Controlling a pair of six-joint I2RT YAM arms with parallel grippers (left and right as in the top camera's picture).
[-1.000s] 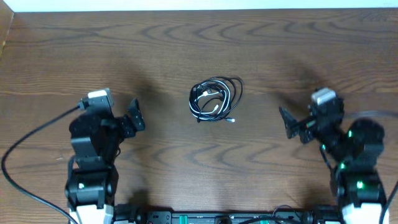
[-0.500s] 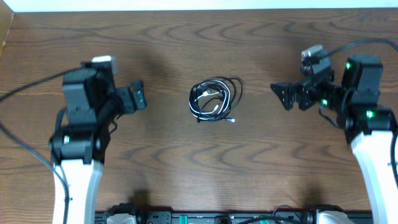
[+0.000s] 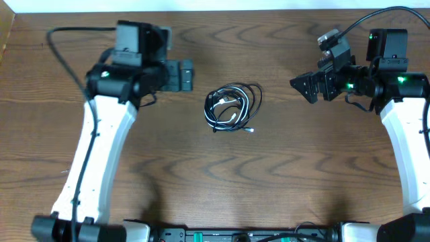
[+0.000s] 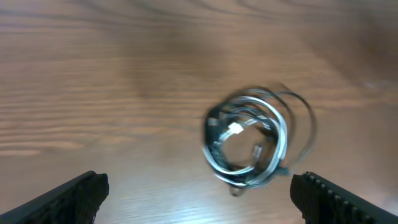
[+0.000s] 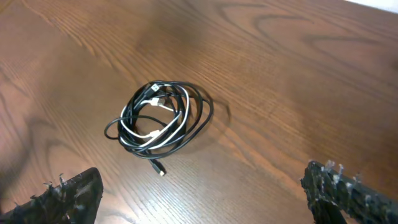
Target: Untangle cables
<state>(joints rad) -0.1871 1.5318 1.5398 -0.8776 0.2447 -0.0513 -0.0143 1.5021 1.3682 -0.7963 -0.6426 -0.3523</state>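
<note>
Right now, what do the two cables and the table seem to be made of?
Black cable: likely rubbery plastic sheath, slight sheen, bends in loose coils.
White cable: similar smooth plastic jacket.
Table: dark wood or wood-look laminate, visible grain.

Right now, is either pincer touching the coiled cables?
No: in the overhead view the left pincer and right pincer each sit well apart from the cables.

The cables [image 3: 232, 106] lie on the table [image 3: 269, 188], between the left gripper [image 3: 183, 75] and right gripper [image 3: 302, 89].
</note>
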